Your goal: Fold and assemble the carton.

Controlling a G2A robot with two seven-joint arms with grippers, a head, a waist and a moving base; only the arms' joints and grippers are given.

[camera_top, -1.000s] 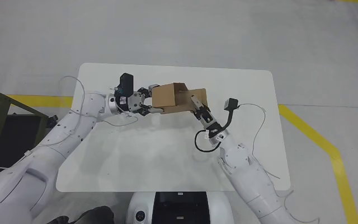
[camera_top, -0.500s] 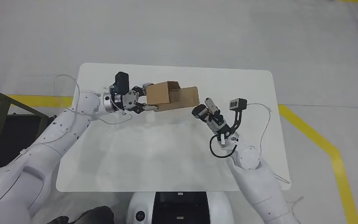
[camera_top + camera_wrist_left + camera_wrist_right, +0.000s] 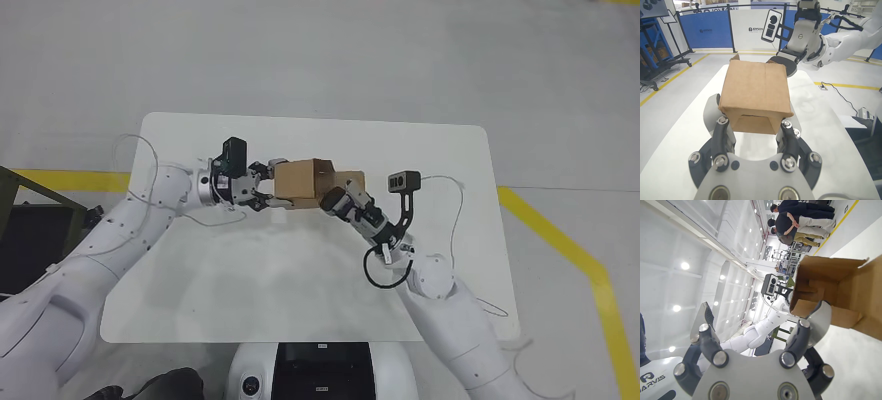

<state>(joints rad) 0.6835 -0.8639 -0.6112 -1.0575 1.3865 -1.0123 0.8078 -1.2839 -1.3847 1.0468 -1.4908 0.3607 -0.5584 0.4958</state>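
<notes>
Two arms meet at one carton, mid-table. Start on your L side: the table (image 3: 250, 290) L edge, then the L arm lying across the top, w/ a wide stretch of white surface btw it and the near edge.

L gripper (image 3: 262, 186) is clamped on the L end of the carton (image 3: 303, 180). In the L wrist view you see one finger (image 3: 710, 111) against each side wall, w/ the box wedged btw them.

Carton is brown and squared up, long axis running L–R. It's well in from every table edge, nearer the far edge than the near one. Its underside is held clear of the top. Top panel is flat w/ straight edges.

R end of the carton is open. In the R wrist view you look into the mouth: folded flaps inside at the far end, and one flap sticking out toward the R gripper.

R gripper (image 3: 333, 200) sits right at that open end, jaws spread wide, gripping nothing. One finger (image 3: 820, 311) overlaps the flap edge at the mouth; the other finger (image 3: 703, 313) hangs off the box.

Further R, the R forearm angles back toward the near-R corner w/ a cable loop (image 3: 372, 272) beside it. A broad strip of white top runs out to the R edge. Past that edge is floor w/ a yellow line (image 3: 570, 245).
</notes>
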